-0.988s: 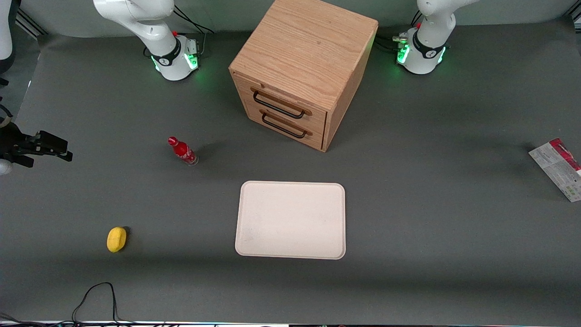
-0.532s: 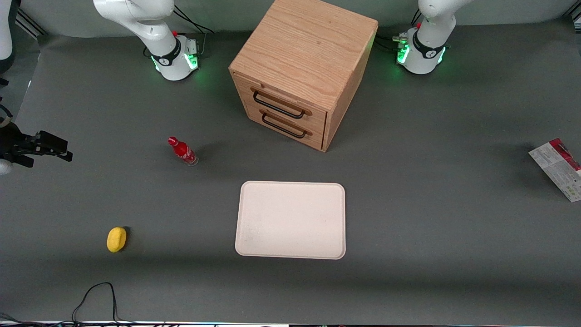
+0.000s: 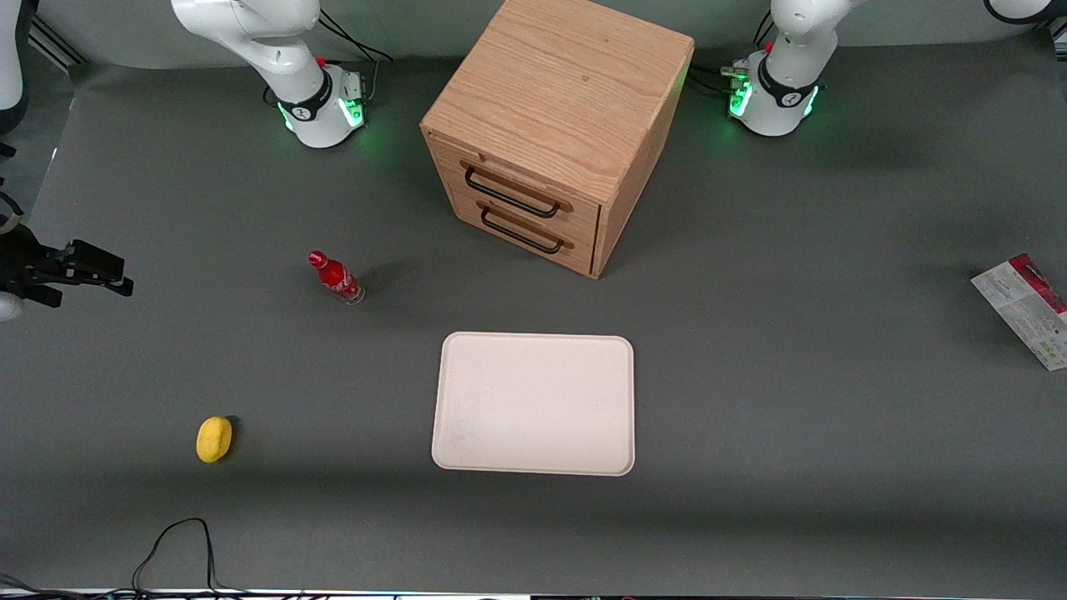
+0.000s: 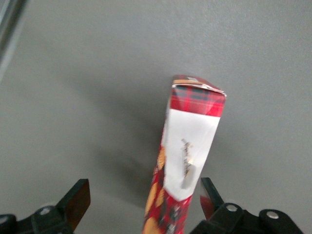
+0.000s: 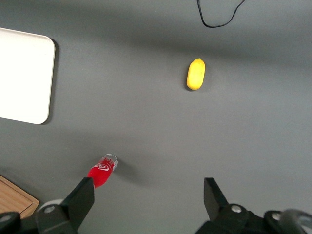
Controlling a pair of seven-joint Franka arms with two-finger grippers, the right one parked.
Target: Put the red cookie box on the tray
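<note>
Thin flat red cookie box w/ whitish printed face at working arm's table edge. Left gripper above it, fingers wide, not touching. Cream rectangular tray mid-table, well apart.

Landmark: wooden two-drawer cabinet, both drawers shut, dark handles facing the front camera. Small red bottle upright, nearer the camera than the cabinet, toward the parked arm's end. Yellow lemon-like fruit nearer still, same end. Black cable looped at the table edge, closest to the camera.
</note>
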